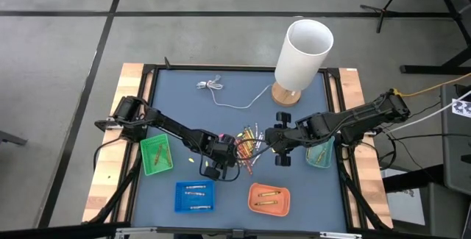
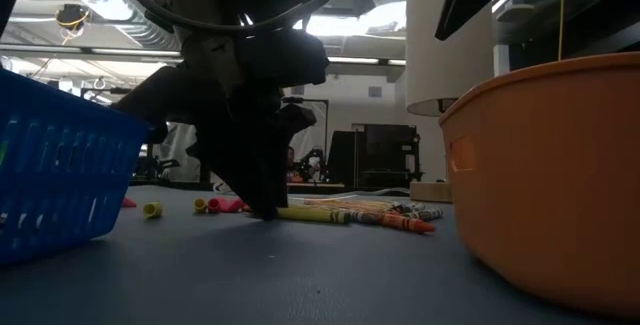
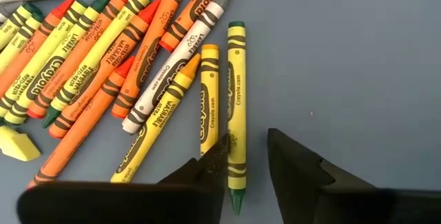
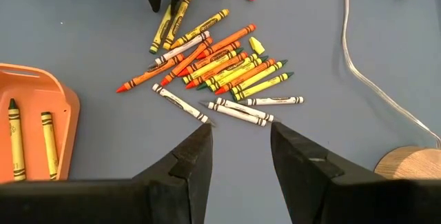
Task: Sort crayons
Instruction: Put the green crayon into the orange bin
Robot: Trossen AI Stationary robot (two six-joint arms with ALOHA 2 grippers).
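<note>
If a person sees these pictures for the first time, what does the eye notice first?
First the crayon pile at the mat's middle, orange, yellow and white sticks lying loose. The left gripper is down at its edge, its open fingers on either side of one yellow-green crayon; the right gripper hovers open beside the pile. Behind stands a tall white lamp, and coloured trays ring the front, like the orange tray.

Grey concrete floor (image 1: 59, 48) crossed by dark seams surrounds the wood-edged table (image 1: 132, 77); black tripod legs (image 1: 412, 0) stand at two o'clock.
</note>
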